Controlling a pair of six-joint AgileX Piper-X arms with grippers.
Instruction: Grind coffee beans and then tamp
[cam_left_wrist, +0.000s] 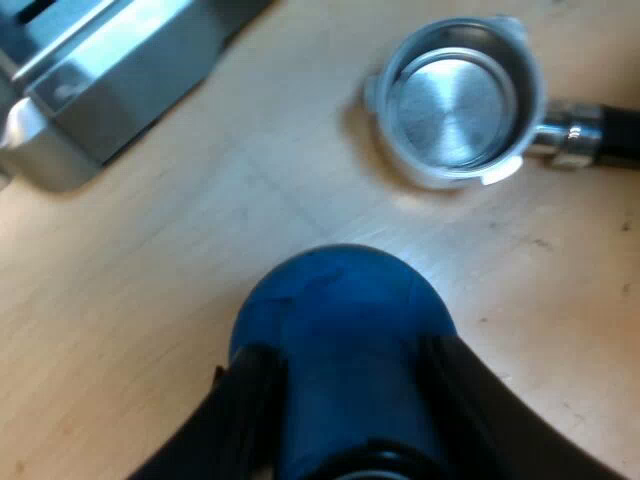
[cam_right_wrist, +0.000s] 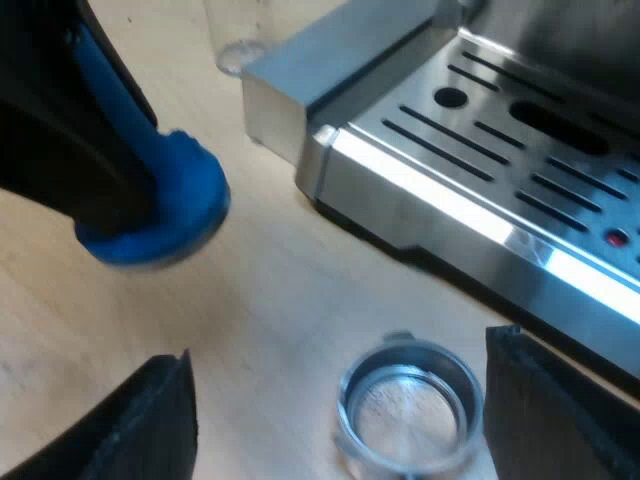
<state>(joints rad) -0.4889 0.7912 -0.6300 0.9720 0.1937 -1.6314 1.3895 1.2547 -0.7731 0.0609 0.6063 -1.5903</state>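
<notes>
In the left wrist view, the left pincer (cam_left_wrist: 345, 385) is clamped on the tamper (cam_left_wrist: 340, 300), a matte blue piece with a rounded, dome-like end. One black finger (cam_left_wrist: 250, 410) presses against each flank of it. The tamper hangs over the counter (cam_left_wrist: 150, 300), a pale wood surface with fine grain and a few small dark specks. Near it on the counter lies the holder (cam_left_wrist: 455, 100). This is a round basket of polished steel with small lugs at its rim, and its flat, shiny floor is open to view. The holder's dark handle (cam_left_wrist: 615, 135) joins the basket through a short chromed collar. Further off is a brushed-metal corner of the espresso machine (cam_left_wrist: 110, 80), boxy with hard edges.

In the right wrist view, the right pincer (cam_right_wrist: 340, 400) stands wide apart and grips nothing. The holder's steel ring (cam_right_wrist: 405, 415) lies on the wood between the two black fingertips, and I cannot tell whether either one touches it. The blue tamper (cam_right_wrist: 165, 205) shows its flat, disc-shaped base, held in the other arm's black fingers above the counter and near the machine. The machine's drip tray (cam_right_wrist: 500, 130) is glossy steel cut with long slots and a round hole. Beside the tray's corner stands a clear measuring glass (cam_right_wrist: 235, 35)
</notes>
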